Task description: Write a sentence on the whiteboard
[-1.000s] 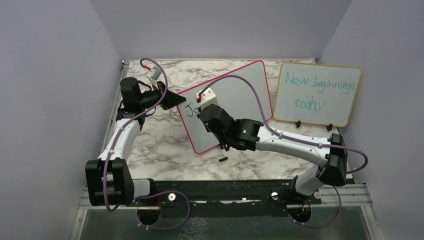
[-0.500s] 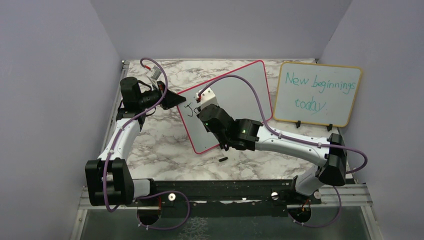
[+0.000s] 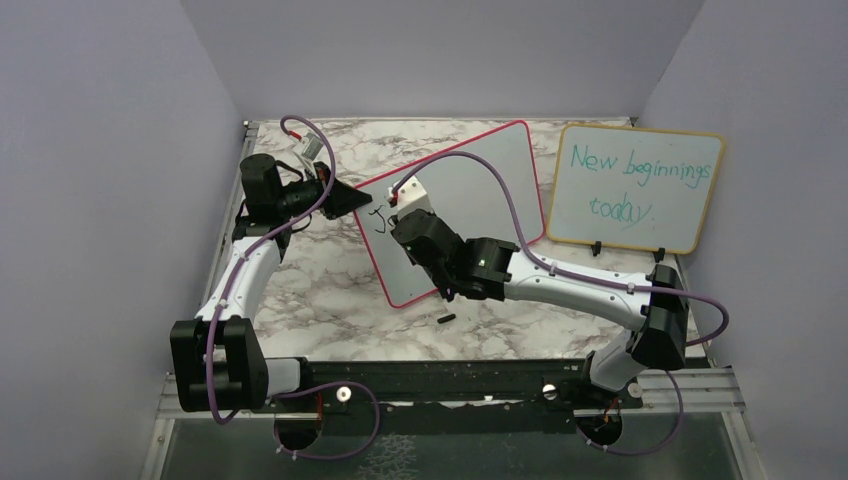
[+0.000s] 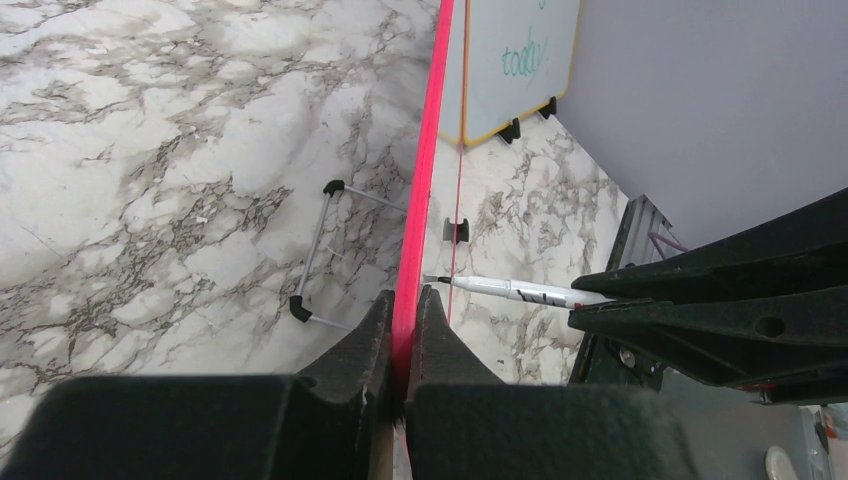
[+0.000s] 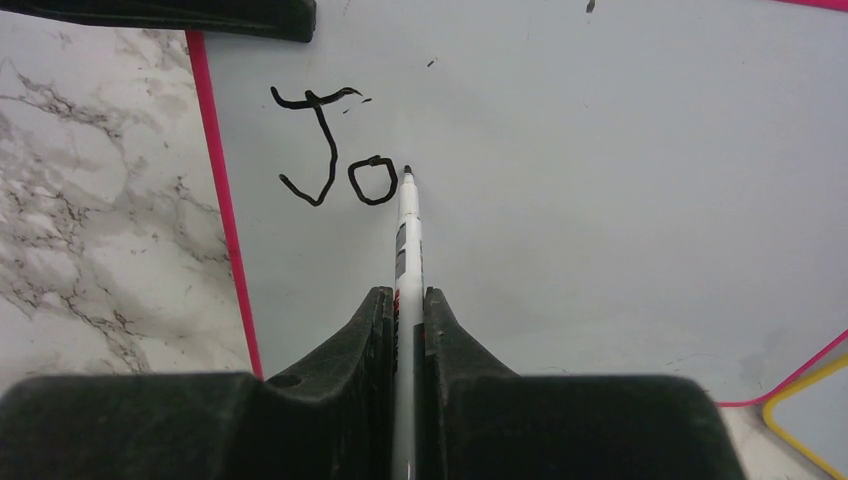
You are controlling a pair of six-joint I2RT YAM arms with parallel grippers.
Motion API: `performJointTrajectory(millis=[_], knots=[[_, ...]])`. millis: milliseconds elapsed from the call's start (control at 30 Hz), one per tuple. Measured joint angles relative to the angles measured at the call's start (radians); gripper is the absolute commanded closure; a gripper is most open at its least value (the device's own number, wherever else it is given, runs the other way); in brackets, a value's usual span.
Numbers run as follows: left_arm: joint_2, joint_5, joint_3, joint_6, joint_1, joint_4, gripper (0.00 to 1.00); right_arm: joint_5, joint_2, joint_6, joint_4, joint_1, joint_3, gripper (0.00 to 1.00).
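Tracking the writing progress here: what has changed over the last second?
The right pincer, shut on the marker, drifted slightly leftward in the overhead view, its forearm and elbow following. Nothing was grasped or released. The left pincer stays clamped on the whiteboard's red edge; the whiteboard, the "Jo" written so far and the yellow-framed board have not moved.

Black lettering on a white, red-pink-framed whiteboard
White marker with black tip; table in white marble veined grey-black; second board yellow-framed, white-faced, with teal script
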Motion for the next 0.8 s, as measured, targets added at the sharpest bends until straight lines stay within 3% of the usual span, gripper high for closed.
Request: performJointTrajectory(millis=[800], knots=[[0.000,-0.001,0.000,0.003,0.000,-0.003,1.00,0.000,0.004,0.031,-0.022,-0.010,-0.002,1.00]])
